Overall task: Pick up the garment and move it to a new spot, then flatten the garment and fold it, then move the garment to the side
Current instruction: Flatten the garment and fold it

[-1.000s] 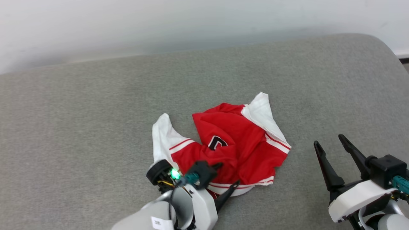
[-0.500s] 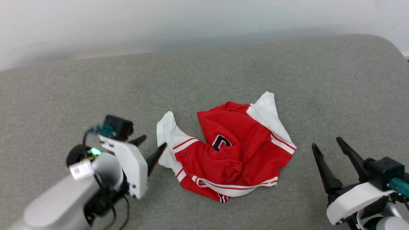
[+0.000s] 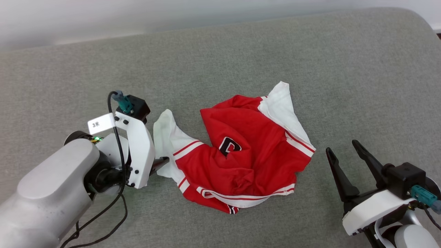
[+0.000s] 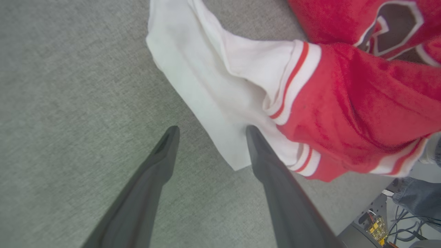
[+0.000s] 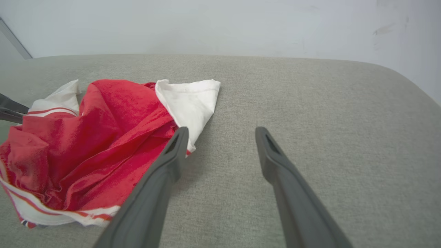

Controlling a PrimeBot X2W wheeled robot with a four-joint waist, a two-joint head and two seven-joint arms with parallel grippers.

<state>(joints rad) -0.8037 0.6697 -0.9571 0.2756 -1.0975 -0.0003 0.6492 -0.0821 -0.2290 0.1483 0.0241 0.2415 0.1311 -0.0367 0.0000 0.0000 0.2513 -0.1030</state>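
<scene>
Both grippers hold nothing, jaws spread wide. The garment (image 3: 248, 158) lies crumpled midway on the cushion (image 3: 310, 62), with bare grey surface on all sides up to the far edge. The right gripper (image 3: 341, 146) stands clear of it. The left gripper (image 4: 212, 128), at the near hem (image 3: 241, 201) a second ago, now straddles the edge of the white sleeve (image 4: 206, 86).
</scene>
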